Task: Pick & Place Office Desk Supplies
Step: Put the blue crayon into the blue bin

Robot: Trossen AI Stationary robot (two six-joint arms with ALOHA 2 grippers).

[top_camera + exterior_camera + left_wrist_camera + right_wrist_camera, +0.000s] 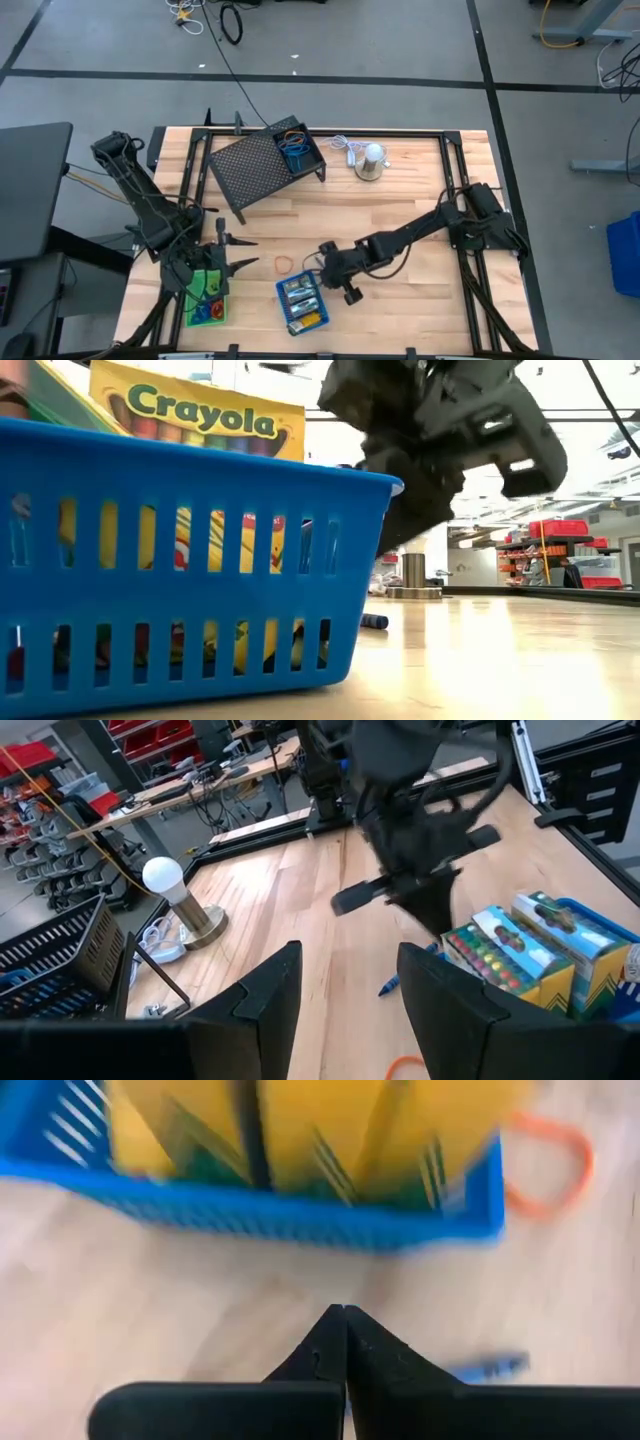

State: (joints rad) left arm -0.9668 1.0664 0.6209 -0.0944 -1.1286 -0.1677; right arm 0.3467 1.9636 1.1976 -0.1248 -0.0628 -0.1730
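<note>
High view: right gripper (322, 262) pinched shut, empty, beside blue tray (302, 305); between picks. Next: open over blue pen. Left gripper (222, 262) half open.

Grey floor (400, 40) crossed by dark tape lines (300, 78) is surrounding the wooden table (400, 200) — cables (232, 22) are trailing over it — while red storage bins (560, 528) on shelving are sitting under bright ceiling light.

Taking the tray (283, 296) holding crayon boxes (301, 294) as landmark: an elastic loop (285, 265) lies just behind it, a second tray (191, 309) to its left, the mesh rack (250, 168) well behind.
</note>
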